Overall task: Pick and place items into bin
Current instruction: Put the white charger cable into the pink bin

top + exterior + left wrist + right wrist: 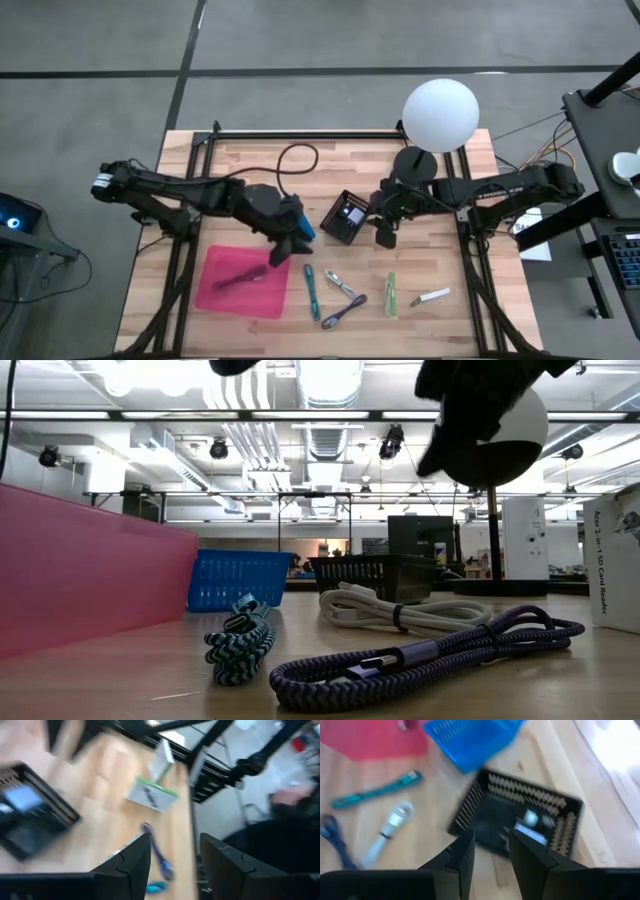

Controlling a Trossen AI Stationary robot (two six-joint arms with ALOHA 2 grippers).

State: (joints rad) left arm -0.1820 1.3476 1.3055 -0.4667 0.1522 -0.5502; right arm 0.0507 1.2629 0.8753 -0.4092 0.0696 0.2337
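Note:
Loose items lie near the table's front edge: a teal cable point(310, 290), a white cable point(340, 283), a purple cable point(343, 312), a green-and-white box point(390, 295) and a small white box on edge. A pink tray point(243, 282) at the front left holds a dark item point(240, 278). A black basket point(345, 218) stands mid-table with a small device point(527, 827) inside. A blue basket point(303, 228) shows partly under my left gripper point(290, 240), which is open, nothing between its fingers point(135, 862). My right gripper point(385, 237) hovers open just right of the black basket.
A white globe lamp point(440, 115) on a black base point(415, 160) stands at the back right, and a black cord loop point(298, 155) lies at the back. Dark frame rails run along both sides of the table. Bare wood lies between the baskets and the loose items.

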